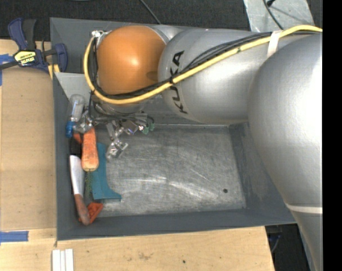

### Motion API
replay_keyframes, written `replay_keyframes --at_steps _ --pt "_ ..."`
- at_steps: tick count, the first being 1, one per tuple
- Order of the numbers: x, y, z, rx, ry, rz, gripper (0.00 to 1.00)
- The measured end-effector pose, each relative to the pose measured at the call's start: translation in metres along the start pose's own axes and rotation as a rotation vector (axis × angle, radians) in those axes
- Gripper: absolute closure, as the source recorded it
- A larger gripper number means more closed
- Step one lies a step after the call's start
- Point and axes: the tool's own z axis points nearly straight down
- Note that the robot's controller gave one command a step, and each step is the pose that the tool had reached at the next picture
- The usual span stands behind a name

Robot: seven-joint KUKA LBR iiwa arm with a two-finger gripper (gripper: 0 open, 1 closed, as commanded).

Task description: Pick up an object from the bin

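My gripper (121, 133) hangs low at the bin's back left, just under the arm's orange dome. Right beside it on the left lies an orange, carrot-shaped stick (90, 150), set lengthwise along the left wall. A flat teal piece (103, 185) with a curved edge rests on the floor just in front of the gripper. To the left of the stick a white pen-like tube (76, 176) lies along the wall. I see nothing held in the gripper.
More small things line the left wall: a clear plastic item (76, 107) and a blue bit (70, 130) at the back, a red-orange tool end (89, 212) at the front left corner. The big silver arm covers the bin's back and right side.
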Motion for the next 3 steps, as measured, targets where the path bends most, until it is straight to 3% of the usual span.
replay_keyframes --at_steps 1,2,3 --pt "-0.0018 -0.0087 0.0519 0.004 -0.006 -0.329 0.0" --pt "-0.0033 -0.0076 0.0499 0.002 -0.006 -0.329 1.0" --pt "-0.0034 -0.0076 0.0499 0.002 -0.006 -0.329 1.0"
